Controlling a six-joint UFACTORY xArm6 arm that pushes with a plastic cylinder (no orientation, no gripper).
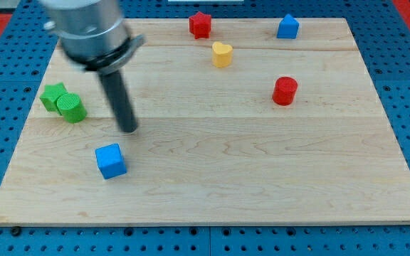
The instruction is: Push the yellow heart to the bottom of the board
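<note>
The yellow heart (221, 54) lies near the view's top, a little right of the middle of the wooden board (212, 178). My tip (128, 129) rests on the board at the left, far down and left of the heart. It stands just above the blue cube (111, 161) and right of the green blocks, touching none of them.
A red star (200, 24) sits at the top edge, up and left of the heart. A blue block (287, 26) is at the top right. A red cylinder (285, 91) is right of centre. A green star (53, 96) and a green cylinder (71, 108) touch at the left edge.
</note>
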